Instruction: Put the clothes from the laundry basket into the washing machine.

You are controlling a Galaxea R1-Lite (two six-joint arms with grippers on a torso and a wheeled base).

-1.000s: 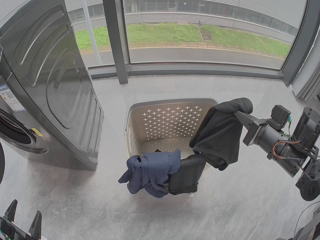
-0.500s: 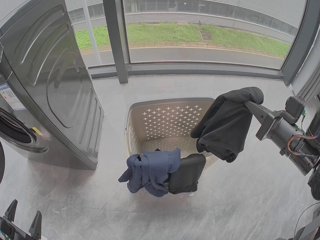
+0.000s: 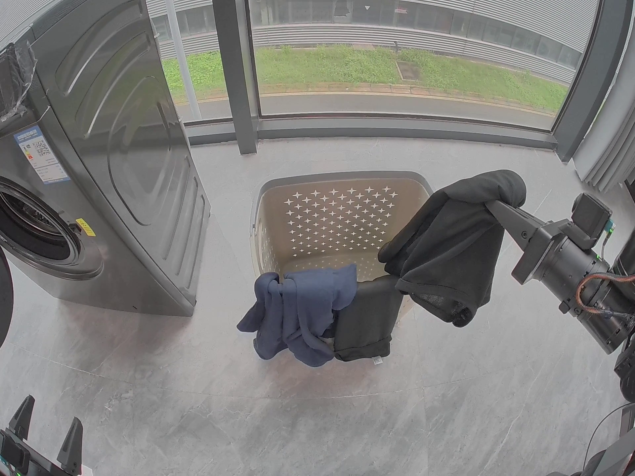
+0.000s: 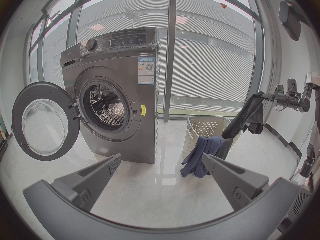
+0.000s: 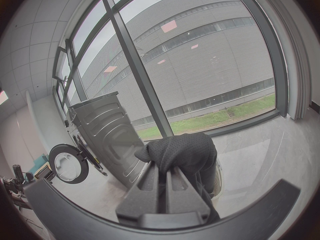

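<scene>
Closed tight on the top end of the black garment (image 3: 450,252), my right gripper (image 3: 497,210) has lifted it higher and outward over the last second. It now hangs by the right rim of the laundry basket (image 3: 331,178). My head view has also swung toward the washing machine (image 3: 132,133), so I judge the carry to its open drum comes next. The cloth's long axis runs down from my grip, with its free end pointing at the basket's right front corner. My left gripper (image 3: 50,412) sits spread open, high above the floor.
</scene>
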